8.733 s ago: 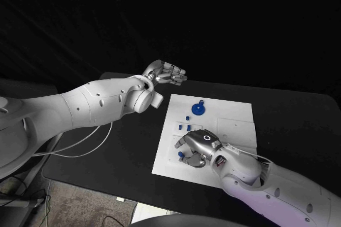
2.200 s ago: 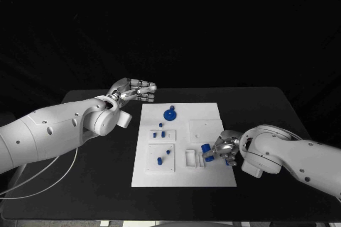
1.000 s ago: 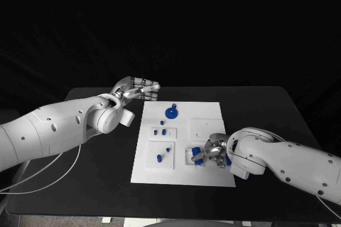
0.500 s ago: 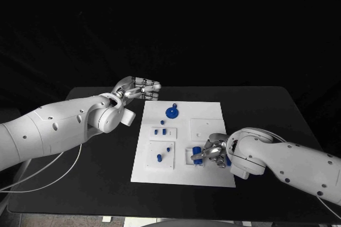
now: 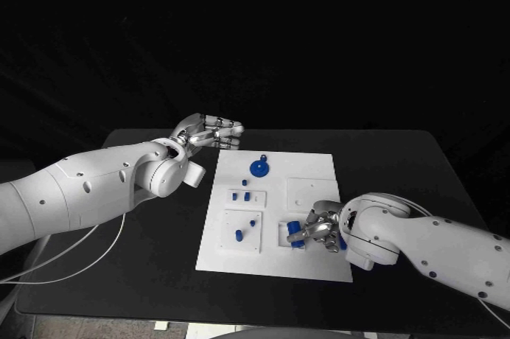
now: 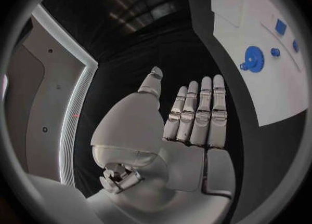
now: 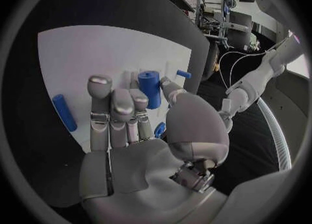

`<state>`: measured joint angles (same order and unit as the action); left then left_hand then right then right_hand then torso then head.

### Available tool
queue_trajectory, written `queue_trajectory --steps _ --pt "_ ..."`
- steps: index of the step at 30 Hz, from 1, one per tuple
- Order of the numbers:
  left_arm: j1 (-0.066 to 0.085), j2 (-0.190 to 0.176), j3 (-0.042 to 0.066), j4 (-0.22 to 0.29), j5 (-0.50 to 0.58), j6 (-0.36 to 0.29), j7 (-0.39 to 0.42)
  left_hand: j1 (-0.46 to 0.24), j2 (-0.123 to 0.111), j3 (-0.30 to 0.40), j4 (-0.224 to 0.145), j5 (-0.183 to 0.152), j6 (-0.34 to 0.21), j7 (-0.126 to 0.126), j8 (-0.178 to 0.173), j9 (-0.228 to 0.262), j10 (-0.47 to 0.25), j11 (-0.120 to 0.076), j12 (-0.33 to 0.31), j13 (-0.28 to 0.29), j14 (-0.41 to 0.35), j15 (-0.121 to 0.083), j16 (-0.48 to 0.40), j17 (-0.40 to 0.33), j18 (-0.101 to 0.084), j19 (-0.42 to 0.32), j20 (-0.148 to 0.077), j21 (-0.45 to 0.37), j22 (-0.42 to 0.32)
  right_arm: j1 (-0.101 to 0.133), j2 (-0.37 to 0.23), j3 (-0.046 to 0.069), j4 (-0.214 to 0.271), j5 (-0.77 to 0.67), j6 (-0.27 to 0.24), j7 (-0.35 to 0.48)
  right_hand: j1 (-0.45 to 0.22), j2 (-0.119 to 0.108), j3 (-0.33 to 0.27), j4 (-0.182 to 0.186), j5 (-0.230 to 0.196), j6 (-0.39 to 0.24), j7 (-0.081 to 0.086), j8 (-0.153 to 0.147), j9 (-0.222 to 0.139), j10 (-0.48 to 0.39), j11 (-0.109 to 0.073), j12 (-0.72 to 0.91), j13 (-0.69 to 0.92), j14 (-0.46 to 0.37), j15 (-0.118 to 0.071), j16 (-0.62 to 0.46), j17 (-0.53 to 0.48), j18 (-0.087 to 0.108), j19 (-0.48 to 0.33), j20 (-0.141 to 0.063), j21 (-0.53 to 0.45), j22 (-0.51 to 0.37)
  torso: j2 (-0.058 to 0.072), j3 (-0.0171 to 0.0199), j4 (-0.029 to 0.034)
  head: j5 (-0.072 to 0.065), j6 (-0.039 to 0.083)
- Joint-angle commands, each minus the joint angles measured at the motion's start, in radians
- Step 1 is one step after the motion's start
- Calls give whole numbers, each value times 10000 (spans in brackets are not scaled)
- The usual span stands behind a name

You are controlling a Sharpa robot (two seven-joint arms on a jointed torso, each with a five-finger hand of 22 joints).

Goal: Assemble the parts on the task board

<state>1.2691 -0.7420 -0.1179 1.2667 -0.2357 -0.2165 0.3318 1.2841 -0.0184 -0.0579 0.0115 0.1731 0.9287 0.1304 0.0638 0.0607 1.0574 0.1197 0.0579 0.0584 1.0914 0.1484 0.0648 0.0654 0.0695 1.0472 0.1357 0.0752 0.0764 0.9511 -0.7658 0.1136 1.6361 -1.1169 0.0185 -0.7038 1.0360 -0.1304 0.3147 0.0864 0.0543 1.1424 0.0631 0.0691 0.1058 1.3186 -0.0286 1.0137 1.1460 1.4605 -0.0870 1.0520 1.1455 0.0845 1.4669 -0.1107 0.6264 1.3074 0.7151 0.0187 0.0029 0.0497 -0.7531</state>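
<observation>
Black table point(image 5: 404, 169) carries the task board point(image 5: 319, 166); right hand point(image 5: 315, 230) pinches a blue cylinder point(image 7: 150, 89) over it, left hand point(image 5: 209, 132) spread beside its far corner.

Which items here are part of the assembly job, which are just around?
Job:
task board
blue gear
small blue pegs
blue cylinder, pinched by the right hand

Around:
black table
left hand, holding nothing

Flat white matt task board point(image 5: 314, 261) on a matt black table point(image 5: 159, 273). Small blue smooth plastic cylinder point(image 7: 150, 89) between the fingers of the silver metallic right hand point(image 7: 133, 125). Glossy white plastic arm shell point(image 5: 85, 188).
</observation>
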Motion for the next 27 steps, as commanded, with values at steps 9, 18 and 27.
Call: queue_trajectory --steps 9,18,27 --pt "5 31 5 -1 38 147 -4 -34 -39 58 56 5 -66 46 -34 -11 -93 33 8 0 -34 2 -43 -8 198 23 18 11 -8 -16 13 -3 109 -457 -195 90 -149 -152 -73 109 -61 97 0 -51 -26 40 -25 -51 8 12 -70 -73 14 -147 510 -75 -33 400 3 0 3 73 8" --pt "5 30 5 -22 36 152 -38 -45 -45 62 70 8 -102 53 -37 -14 -108 45 6 -1 -45 3 -45 -9 198 17 19 8 -9 -16 13 -3 133 -431 -340 281 171 -450 -1980 1235 1 -214 69 -48 16 0 38 -37 10 18 -14 -92 -11 -94 508 -10 -46 386 2 0 3 117 -10" --pt "5 26 5 -34 28 150 -61 -44 -58 69 76 4 -163 63 -41 -17 -125 57 5 -1 -48 4 -43 -8 198 15 21 8 -9 -16 1 -3 155 -416 -425 380 302 -156 -2935 1243 393 -305 85 -53 195 -48 55 16 -71 -2 7 -76 -100 -46 504 29 -81 367 0 0 -1 152 -15"
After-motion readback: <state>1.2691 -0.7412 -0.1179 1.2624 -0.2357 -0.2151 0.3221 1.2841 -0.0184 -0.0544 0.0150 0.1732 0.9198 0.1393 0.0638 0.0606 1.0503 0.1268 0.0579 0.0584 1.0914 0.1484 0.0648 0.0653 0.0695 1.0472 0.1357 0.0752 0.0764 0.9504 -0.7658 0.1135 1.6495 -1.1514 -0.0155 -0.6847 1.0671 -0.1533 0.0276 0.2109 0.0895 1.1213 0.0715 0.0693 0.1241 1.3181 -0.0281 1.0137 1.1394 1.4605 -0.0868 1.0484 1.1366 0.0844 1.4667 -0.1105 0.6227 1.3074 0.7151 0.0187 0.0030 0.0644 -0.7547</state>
